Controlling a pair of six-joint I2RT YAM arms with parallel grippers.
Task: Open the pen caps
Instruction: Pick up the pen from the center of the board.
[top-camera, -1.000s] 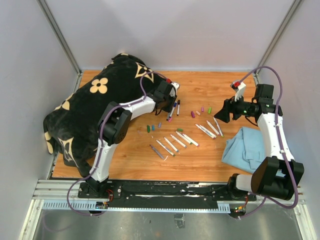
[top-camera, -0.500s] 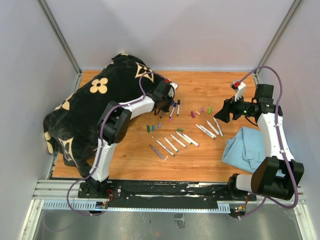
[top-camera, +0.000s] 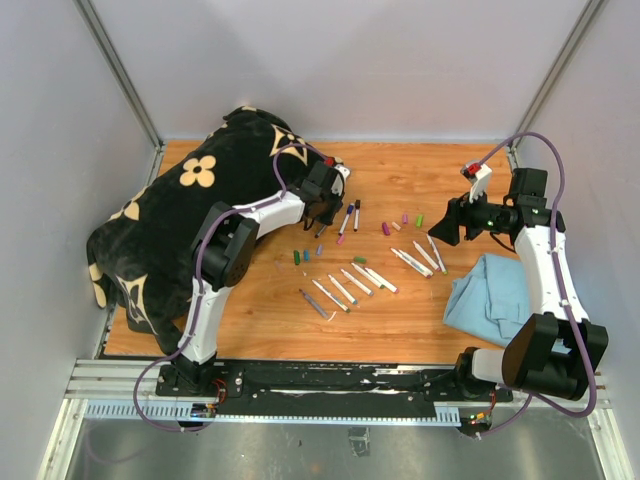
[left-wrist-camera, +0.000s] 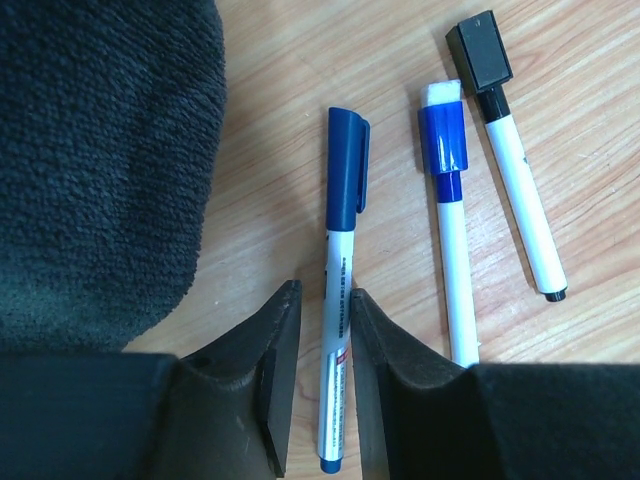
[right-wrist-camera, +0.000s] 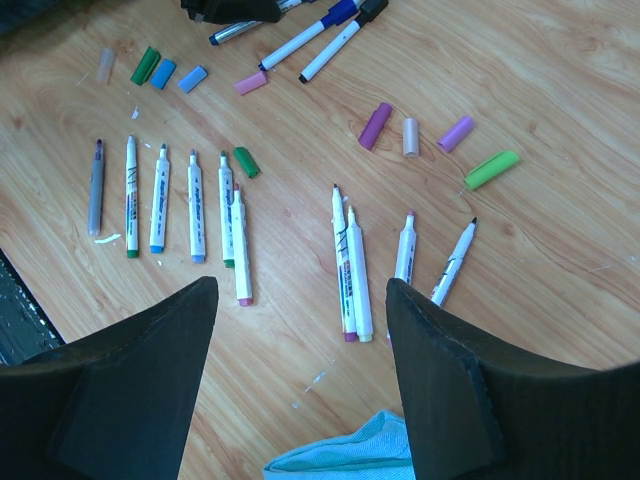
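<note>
Caps on pens: a dark blue plastic cap with a clip, a shorter blue cap and a square black cap each sit on a thin white marker. These three markers lie side by side just right of the plush.
Loose caps: a green cap, a pink cap, a purple cap and a light green cap lie alone on the wood, near the middle of the table, with some more small caps beside them.
Open markers: a row of white uncapped markers and a second small group lie with bare tips, near the loose caps.
Left gripper: the black fingers stand only a little apart, one on each side of the barrel of the dark blue pen. A thin strip of wood shows between one finger and the barrel, so it does not pinch it.
Right gripper: spread wide above the open markers, nothing between the fingers.
Plush: a black soft fabric with beige flower prints lies just beside the capped markers.
Cloth: a light blue crumpled cloth lies at the right side.
Table: wooden board.
</note>
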